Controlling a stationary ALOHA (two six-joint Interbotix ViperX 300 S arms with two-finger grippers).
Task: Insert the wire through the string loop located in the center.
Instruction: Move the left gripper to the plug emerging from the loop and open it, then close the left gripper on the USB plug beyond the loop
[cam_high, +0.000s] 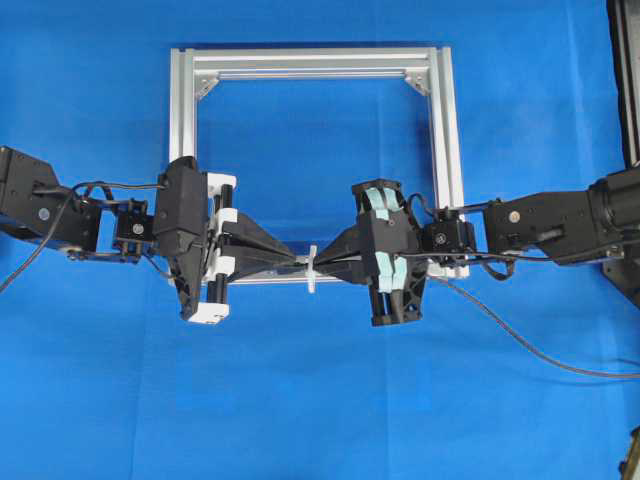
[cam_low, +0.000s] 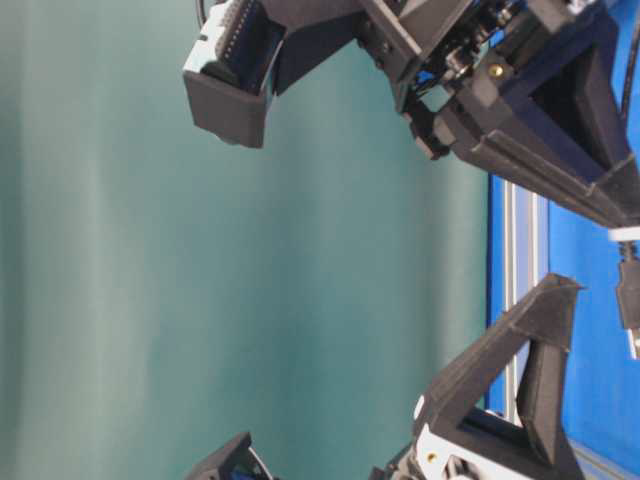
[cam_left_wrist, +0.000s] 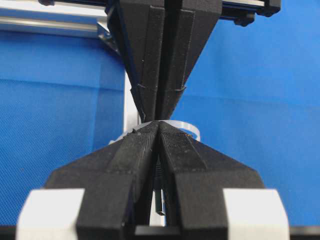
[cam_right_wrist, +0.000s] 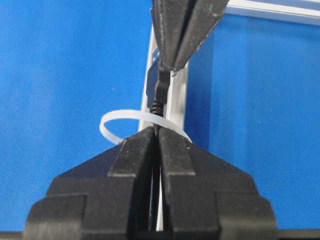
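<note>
The white string loop (cam_high: 311, 270) stands on the front bar of the silver frame (cam_high: 184, 120), between my two gripper tips. My left gripper (cam_high: 293, 262) is shut on the wire's plug; its metallic tip (cam_left_wrist: 160, 202) shows between the fingers in the left wrist view, with the string loop (cam_left_wrist: 192, 130) just beyond them. My right gripper (cam_high: 328, 263) is shut on the wire's thin cable. In the right wrist view the wire (cam_right_wrist: 157, 92) runs from my right gripper (cam_right_wrist: 156, 130) through the string loop (cam_right_wrist: 112, 120) up into the left gripper's fingers (cam_right_wrist: 172, 50).
The wire's free length (cam_high: 520, 340) trails over the blue cloth toward the right edge. The silver frame's bars enclose an open square of blue cloth behind both grippers. A dark stand (cam_high: 625, 80) rises at the far right.
</note>
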